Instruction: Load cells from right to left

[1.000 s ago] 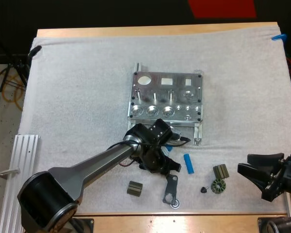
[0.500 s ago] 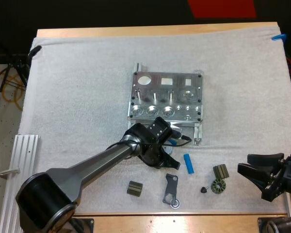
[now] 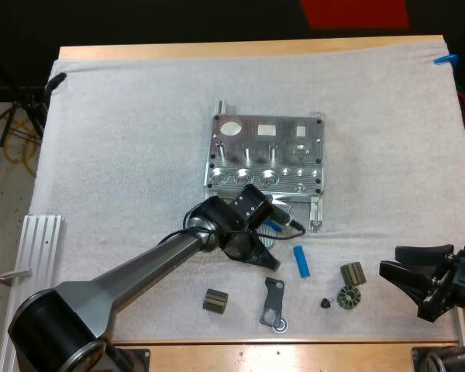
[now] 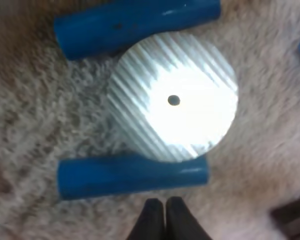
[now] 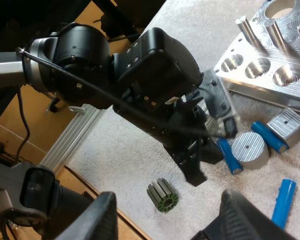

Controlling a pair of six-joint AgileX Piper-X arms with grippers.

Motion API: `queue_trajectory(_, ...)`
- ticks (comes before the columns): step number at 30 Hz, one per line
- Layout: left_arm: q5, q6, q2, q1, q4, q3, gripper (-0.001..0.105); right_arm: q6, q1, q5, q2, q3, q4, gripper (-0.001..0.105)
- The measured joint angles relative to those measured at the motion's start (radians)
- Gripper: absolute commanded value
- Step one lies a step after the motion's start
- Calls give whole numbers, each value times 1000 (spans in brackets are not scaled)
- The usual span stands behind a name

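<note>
The metal fixture [image 3: 267, 155] lies mid-mat, and its round pockets [image 5: 260, 67] face the near side. My left gripper [image 3: 265, 259] hovers just in front of it, its fingertips [image 4: 162, 220] pressed together with nothing between them. Right beside them lies one blue cylinder [image 4: 132, 175]. A silver disc [image 4: 175, 100] sits beyond it, with a second blue cylinder [image 4: 137, 22] on its far side. A third blue cylinder [image 3: 301, 261] lies apart to the right. My right gripper [image 3: 403, 279] rests open at the mat's near right, holding nothing.
Small dark parts lie along the mat's near edge: a ribbed rotor [image 3: 215, 301], a flat bracket [image 3: 273, 302], two more rotors [image 3: 353, 273] and a tiny knob [image 3: 326, 302]. An aluminium rail [image 3: 27, 271] sits off the mat at left.
My left gripper has shut, empty, and drawn slightly back toward the fixture. The right arm has stayed still.
</note>
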Motion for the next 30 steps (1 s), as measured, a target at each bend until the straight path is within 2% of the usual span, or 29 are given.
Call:
queue_trajectory(2, -8, 83, 0, 0, 17, 0, 7, 0, 0, 0, 0, 0, 0, 47)
queue_trajectory(5, -21, 205, 0, 0, 47, 0, 27, 0, 0, 0, 0, 0, 0, 47)
queue_trajectory(6, -26, 222, 0, 0, 52, 0, 30, 0, 0, 0, 0, 0, 0, 47)
queue_trajectory(7, -32, 259, 0, 0, 66, 0, 38, 0, 0, 0, 0, 0, 0, 47)
queue_trajectory(8, -35, 271, 0, 0, 70, 0, 42, 0, 0, 0, 0, 0, 0, 47)
queue_trajectory(10, -70, 309, 0, 0, 99, 0, 54, 0, 0, 0, 0, 0, 0, 47)
queue_trajectory(11, -94, 330, 0, 0, 110, 0, 57, 0, 0, 0, 0, 0, 0, 47)
queue_trajectory(14, -147, 369, 0, 0, 118, 0, 57, 0, 0, 0, 0, 0, 0, 47)
queue_trajectory(21, -163, 509, -4, 0, 118, 0, 57, 0, 0, 0, 0, 0, 0, 47)
queue_trajectory(26, -124, 631, -72, 0, 95, 0, 57, 0, 0, 0, 0, 0, 0, 47)
queue_trajectory(29, -74, 776, -143, 0, 57, 0, 57, 0, 0, 0, 0, 0, 0, 47)
queue_trajectory(30, -68, 794, -152, 0, 51, 0, 57, 0, 0, 0, 0, 0, 0, 47)
